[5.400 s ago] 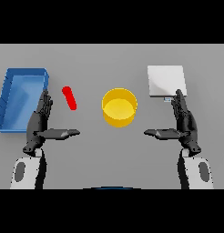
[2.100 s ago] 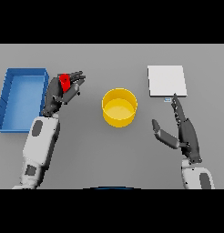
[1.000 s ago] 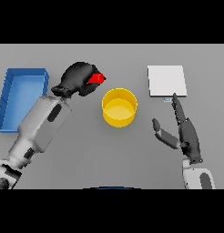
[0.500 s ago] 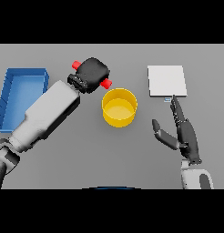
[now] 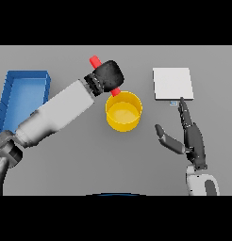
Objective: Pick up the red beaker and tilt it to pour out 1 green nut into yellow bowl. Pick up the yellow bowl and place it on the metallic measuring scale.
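the red beaker (image 5: 95, 61) sits in the curled fingers of our left hand (image 5: 108, 76), which wrap round its middle so that only its two ends show. one red end sticks out past the fingers toward the far left, the other pokes out on the near right side (image 5: 116, 92), right at the rim of the yellow bowl (image 5: 123, 111). so the beaker's long axis runs on a slant, from far-left down to near-right, with the lower end at or over the bowl's far-left edge; we cannot tell whether it touches the rim.

the bowl stands on the grey counter (image 5: 80, 164) just below and to the right of those fingers. we cannot make out a nut inside it.

our right hand (image 5: 191, 139) shows low on the right, fingers straight and pointing away, thumb spread to the side, holding nothing. just beyond its fingertips lies the metallic measuring scale (image 5: 172, 83), a pale square plate with a small panel (image 5: 173, 102) on its near edge; any writing there is too small to read.

a blue tray (image 5: 23, 77) sits far out to the left of the left hand's fingers.
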